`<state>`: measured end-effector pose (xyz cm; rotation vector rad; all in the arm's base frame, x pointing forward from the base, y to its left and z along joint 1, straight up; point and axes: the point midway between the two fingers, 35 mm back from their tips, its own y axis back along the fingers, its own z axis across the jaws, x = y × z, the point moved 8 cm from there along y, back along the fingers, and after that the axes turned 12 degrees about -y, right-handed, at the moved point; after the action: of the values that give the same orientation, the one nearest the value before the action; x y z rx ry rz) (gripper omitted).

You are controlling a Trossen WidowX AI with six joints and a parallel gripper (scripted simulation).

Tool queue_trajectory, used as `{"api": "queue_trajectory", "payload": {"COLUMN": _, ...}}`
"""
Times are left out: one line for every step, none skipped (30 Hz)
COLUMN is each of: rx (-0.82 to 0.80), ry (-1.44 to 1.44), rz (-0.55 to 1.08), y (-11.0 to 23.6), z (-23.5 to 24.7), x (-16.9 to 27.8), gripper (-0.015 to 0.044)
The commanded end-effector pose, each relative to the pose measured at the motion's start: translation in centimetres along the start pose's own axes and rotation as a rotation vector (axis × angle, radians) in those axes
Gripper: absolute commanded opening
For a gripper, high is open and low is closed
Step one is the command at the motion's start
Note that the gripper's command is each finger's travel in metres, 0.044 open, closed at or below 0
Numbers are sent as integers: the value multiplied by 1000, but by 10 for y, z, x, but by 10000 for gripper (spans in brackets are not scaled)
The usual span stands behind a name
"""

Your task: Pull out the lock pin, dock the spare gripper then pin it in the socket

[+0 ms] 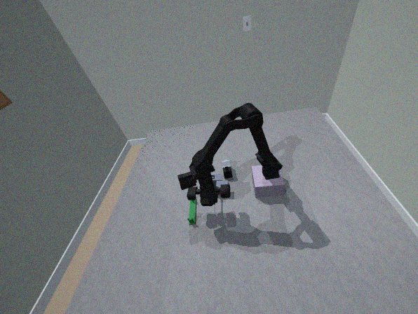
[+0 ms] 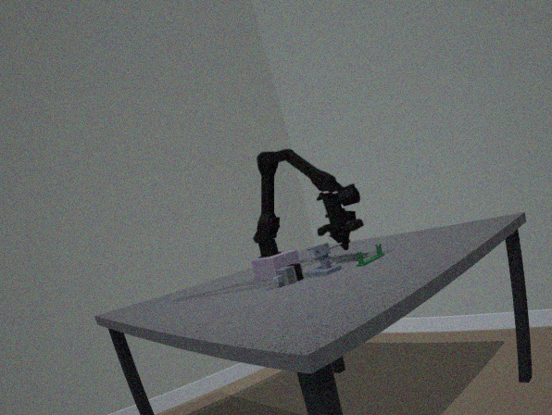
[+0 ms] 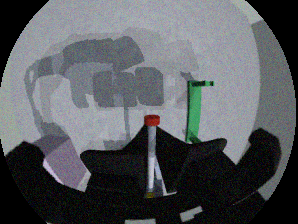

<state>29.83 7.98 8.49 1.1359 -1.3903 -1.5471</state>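
My gripper is shut on the lock pin, a thin pale rod with a red head that points away from the wrist. The gripper hangs a little above the table, just in front of the grey mount with its socket. The spare gripper, small, dark and white, sits behind the mount near the arm's base. In the wrist view part of the grey mount shows below the pin.
A green stand lies on the table beside my gripper. The arm's base rests on a pale pink block. The table's far edge is well off to the side.
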Motion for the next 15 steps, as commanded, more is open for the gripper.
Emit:
{"api": "queue_trajectory", "payload": {"rx": 1, "ry": -4, "rz": -4, "y": 1, "z": 0, "x": -4, "gripper": 0}}
{"api": "queue_trajectory", "payload": {"rx": 0, "ry": -4, "rz": -4, "y": 1, "z": 0, "x": -5, "gripper": 0}}
{"api": "queue_trajectory", "payload": {"rx": 0, "ry": -4, "rz": -4, "y": 1, "z": 0, "x": -5, "gripper": 0}}
{"api": "queue_trajectory", "payload": {"rx": 0, "ry": -4, "rz": -3, "y": 0, "z": 0, "x": -6, "gripper": 0}}
{"api": "queue_trajectory", "payload": {"rx": -1, "ry": -4, "rz": -3, "y": 0, "z": 0, "x": -7, "gripper": 0}}
{"api": "queue_trajectory", "payload": {"rx": -1, "ry": -4, "rz": -3, "y": 0, "z": 0, "x": -7, "gripper": 0}}
{"api": "queue_trajectory", "payload": {"rx": -1, "ry": -4, "rz": -3, "y": 0, "z": 0, "x": -8, "gripper": 0}}
{"api": "queue_trajectory", "payload": {"rx": -1, "ry": -4, "rz": -3, "y": 0, "z": 1, "x": -9, "gripper": 0}}
{"api": "queue_trajectory", "payload": {"rx": -2, "ry": -5, "rz": -2, "y": 0, "z": 1, "x": -9, "gripper": 0}}
{"api": "queue_trajectory", "payload": {"rx": -2, "ry": -5, "rz": -2, "y": 0, "z": 1, "x": -10, "gripper": 0}}
{"api": "queue_trajectory", "payload": {"rx": -2, "ry": -5, "rz": -2, "y": 0, "z": 1, "x": -11, "gripper": 0}}
{"api": "queue_trajectory", "payload": {"rx": -3, "ry": -5, "rz": -2, "y": 0, "z": 1, "x": -12, "gripper": 0}}
{"api": "queue_trajectory", "payload": {"rx": -3, "ry": -5, "rz": -1, "y": 0, "z": 1, "x": -13, "gripper": 0}}
{"api": "queue_trajectory", "payload": {"rx": -3, "ry": -5, "rz": -1, "y": 0, "z": 1, "x": -13, "gripper": 0}}
{"api": "queue_trajectory", "payload": {"rx": -3, "ry": -5, "rz": -1, "y": 0, "z": 1, "x": -14, "gripper": 0}}
